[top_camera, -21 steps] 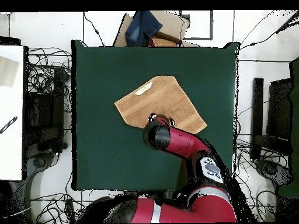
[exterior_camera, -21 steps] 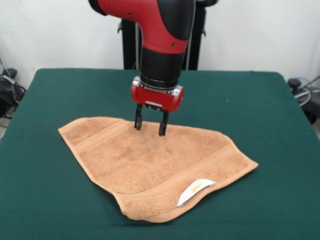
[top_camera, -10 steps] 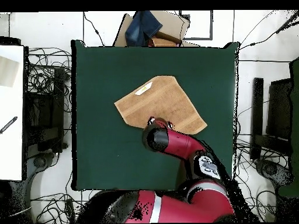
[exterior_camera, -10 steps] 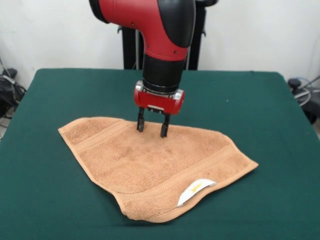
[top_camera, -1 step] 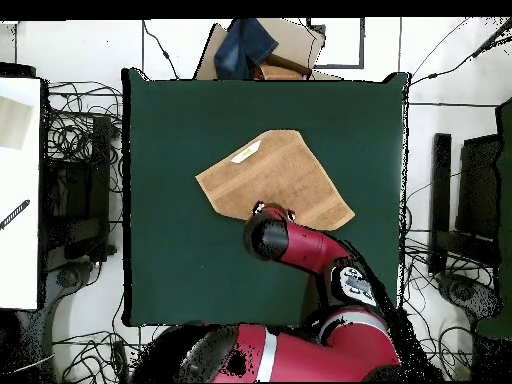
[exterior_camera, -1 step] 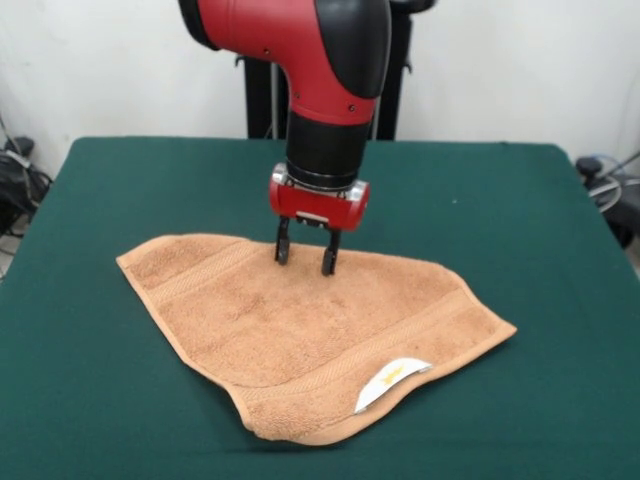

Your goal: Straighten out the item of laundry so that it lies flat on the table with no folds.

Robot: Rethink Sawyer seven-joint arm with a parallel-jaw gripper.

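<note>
Front view: the gripper (exterior_camera, -1 step: 304, 260) is hanging at the far edge of the towel (exterior_camera, -1 step: 300, 325), fingers (exterior_camera, -1 step: 283, 247) parted and holding nothing, apparently placed to pinch that folded edge. Overhead view: the towel (top_camera, -1 step: 280, 180) is lying near the centre of the table (top_camera, -1 step: 170, 250), one corner seemingly doubled under; the arm is covering the gripper.

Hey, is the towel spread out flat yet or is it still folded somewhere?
Still folded: the towel shows a doubled-under corner at its far edge by the gripper, and its outline isn't rectangular.
</note>
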